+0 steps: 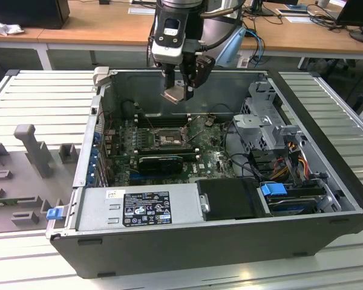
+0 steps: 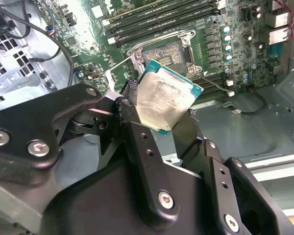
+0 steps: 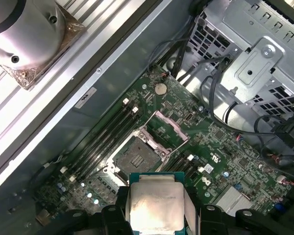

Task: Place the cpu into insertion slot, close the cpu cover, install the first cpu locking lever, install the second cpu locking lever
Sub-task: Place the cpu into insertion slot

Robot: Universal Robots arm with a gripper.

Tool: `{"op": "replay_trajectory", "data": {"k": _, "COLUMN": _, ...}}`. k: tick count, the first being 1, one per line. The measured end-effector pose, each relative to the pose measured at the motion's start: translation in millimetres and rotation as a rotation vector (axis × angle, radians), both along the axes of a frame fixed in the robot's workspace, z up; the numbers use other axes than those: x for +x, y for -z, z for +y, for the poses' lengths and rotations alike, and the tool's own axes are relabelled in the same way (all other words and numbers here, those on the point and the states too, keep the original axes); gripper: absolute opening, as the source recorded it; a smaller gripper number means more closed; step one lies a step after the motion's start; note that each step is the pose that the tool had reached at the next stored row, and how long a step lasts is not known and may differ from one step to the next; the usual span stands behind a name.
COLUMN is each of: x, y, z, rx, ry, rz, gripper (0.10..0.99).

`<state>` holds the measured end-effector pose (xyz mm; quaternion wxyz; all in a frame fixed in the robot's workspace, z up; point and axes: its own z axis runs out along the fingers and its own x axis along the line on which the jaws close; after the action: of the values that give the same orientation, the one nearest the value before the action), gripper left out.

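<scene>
Your gripper [image 1: 178,90] is clamped on the cpu [image 2: 166,100], holding it tilted above the open computer case [image 1: 230,241]. Beneath it you see the insertion slot [image 3: 134,155] uncovered, the cpu cover [image 3: 165,128] swung open beside it.

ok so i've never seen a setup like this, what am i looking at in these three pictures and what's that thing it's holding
It's one robot arm working over an opened computer case lying on a slatted table. The exterior view comes from a camera off the arm; both wrist views come from cameras riding on the arm, looking down past its gripper. The gripper is shut on the cpu, a small pale square chip, held in the air above the motherboard. Below is the insertion slot, with no chip in it, and the cpu cover swung up beside it.
</scene>
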<state>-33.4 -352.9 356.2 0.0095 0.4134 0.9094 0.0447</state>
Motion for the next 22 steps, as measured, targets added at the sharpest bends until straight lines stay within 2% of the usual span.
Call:
{"op": "replay_trajectory", "data": {"k": 7, "x": 0.0, "y": 0.2, "z": 0.0, "rx": 0.0, "ry": 0.038, "rz": 0.0, "gripper": 0.529}}
{"op": "replay_trajectory", "data": {"k": 9, "x": 0.0, "y": 0.4, "z": 0.0, "rx": 0.0, "ry": 0.065, "rz": 0.0, "gripper": 0.529}}
{"op": "replay_trajectory", "data": {"k": 11, "x": 0.0, "y": 0.8, "z": 0.0, "rx": 0.0, "ry": 0.121, "rz": 0.0, "gripper": 0.529}}
{"op": "replay_trajectory", "data": {"k": 15, "x": 0.0, "y": 1.2, "z": 0.0, "rx": 0.0, "ry": 0.174, "rz": 0.0, "gripper": 0.529}}
{"op": "replay_trajectory", "data": {"k": 22, "x": 0.0, "y": 5.3, "z": 0.0, "rx": 0.0, "ry": 0.188, "rz": 0.0012, "gripper": 0.529}}
